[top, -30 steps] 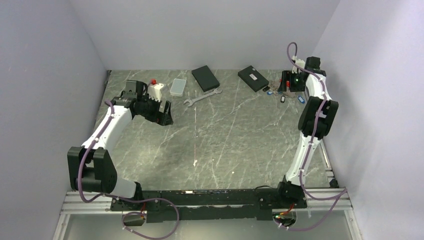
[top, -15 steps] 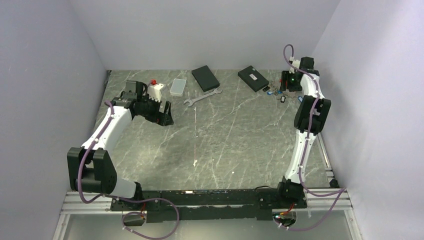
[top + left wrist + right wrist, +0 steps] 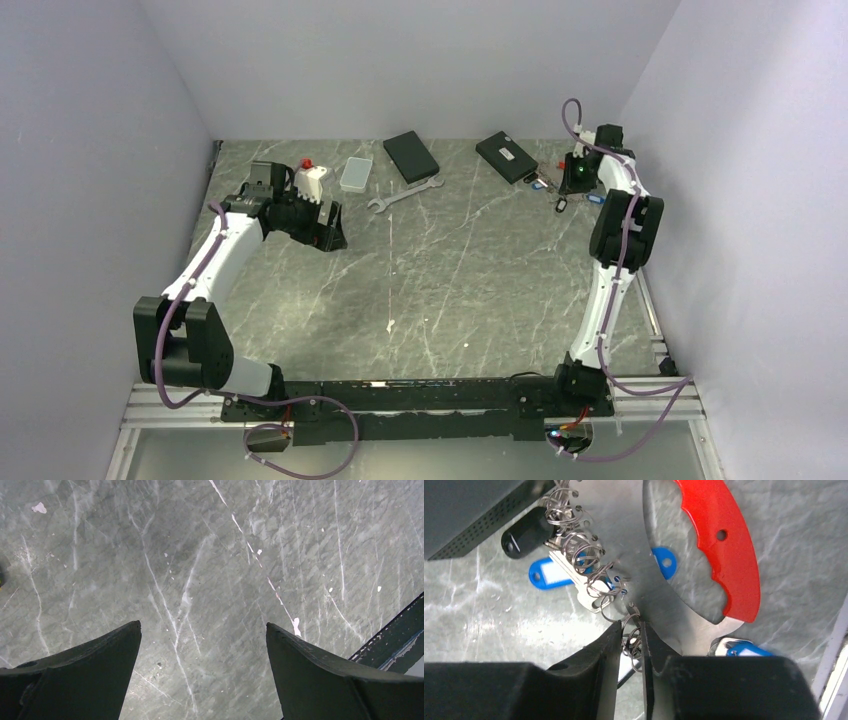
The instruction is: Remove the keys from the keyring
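The keyring [image 3: 719, 545] is a red curved grip on a grey metal clip, lying at the far right of the table. A chain of thin metal rings [image 3: 586, 562] runs from it, carrying the keys with blue tags [image 3: 546, 574] and a black fob [image 3: 526, 530]. Another blue tag [image 3: 664, 560] pokes out from under the clip. My right gripper [image 3: 631, 625] is shut on a few of those small rings, which span between both fingers. In the top view it [image 3: 572, 180] sits over the keys [image 3: 592, 198]. My left gripper [image 3: 202, 624] is open over bare table at the far left [image 3: 330, 228].
A black box [image 3: 506, 156] lies right beside the keys, a second black box [image 3: 411, 156] further left. A silver wrench [image 3: 404, 194], a clear plastic case [image 3: 356, 174] and a red object behind the left gripper sit toward the back. The right wall is close to the right arm.
My right gripper has moved down onto the key cluster, and its jaws have closed from wide to a narrow pinch on the rings. The left arm has not moved.
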Action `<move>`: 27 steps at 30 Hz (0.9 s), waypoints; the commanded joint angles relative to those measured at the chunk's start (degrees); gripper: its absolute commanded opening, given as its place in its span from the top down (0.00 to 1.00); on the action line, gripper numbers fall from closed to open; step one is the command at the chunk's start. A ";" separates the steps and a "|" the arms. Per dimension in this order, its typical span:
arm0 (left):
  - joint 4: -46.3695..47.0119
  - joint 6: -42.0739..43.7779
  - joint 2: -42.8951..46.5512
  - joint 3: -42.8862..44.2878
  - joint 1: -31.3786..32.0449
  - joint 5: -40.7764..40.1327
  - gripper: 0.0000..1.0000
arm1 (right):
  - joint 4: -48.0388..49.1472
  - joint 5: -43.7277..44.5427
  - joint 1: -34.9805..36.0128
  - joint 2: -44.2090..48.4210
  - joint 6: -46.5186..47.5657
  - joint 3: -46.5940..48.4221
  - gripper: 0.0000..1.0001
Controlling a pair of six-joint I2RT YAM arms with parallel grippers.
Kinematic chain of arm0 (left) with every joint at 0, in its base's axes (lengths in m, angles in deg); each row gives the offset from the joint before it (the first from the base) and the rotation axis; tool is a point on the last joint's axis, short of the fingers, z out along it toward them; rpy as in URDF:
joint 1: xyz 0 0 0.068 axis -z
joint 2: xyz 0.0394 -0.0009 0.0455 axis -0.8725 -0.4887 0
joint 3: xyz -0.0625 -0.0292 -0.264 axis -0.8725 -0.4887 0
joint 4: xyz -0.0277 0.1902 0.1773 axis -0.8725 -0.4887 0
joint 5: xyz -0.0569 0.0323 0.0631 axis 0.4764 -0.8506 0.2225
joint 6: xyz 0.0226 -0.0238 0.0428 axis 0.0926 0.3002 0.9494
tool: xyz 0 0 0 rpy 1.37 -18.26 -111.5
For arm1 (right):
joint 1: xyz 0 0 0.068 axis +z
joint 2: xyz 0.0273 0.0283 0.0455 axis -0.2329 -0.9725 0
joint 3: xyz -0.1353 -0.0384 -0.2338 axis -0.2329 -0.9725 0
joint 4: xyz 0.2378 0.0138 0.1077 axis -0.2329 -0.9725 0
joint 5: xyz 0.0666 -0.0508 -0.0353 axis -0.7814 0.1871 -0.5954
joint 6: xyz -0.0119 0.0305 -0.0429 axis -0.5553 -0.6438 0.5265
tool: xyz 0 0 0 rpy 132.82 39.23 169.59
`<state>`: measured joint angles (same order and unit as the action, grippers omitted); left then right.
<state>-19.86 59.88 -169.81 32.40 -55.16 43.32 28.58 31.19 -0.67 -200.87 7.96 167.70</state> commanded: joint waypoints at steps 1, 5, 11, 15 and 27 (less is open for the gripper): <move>1.45 -0.37 2.15 -0.08 -0.31 1.62 0.01 | -3.98 -1.87 1.35 5.97 1.51 -7.59 0.83; 1.14 0.09 1.93 -0.01 -0.31 2.40 0.01 | -3.90 -2.54 4.22 13.00 4.98 -18.98 0.98; 0.53 0.68 1.56 0.40 -0.30 2.82 0.01 | -4.41 -5.68 13.03 23.82 7.90 -37.96 1.00; 0.49 0.55 0.69 0.62 -0.23 3.77 0.01 | -3.66 -9.72 22.75 30.11 8.20 -47.06 1.00; -2.21 -4.21 -6.19 3.83 -0.25 18.76 0.01 | -3.36 -20.56 32.85 38.74 2.28 -42.29 0.64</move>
<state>-21.50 58.74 -173.81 33.88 -55.23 52.72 24.74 13.66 35.07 -167.40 12.66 121.74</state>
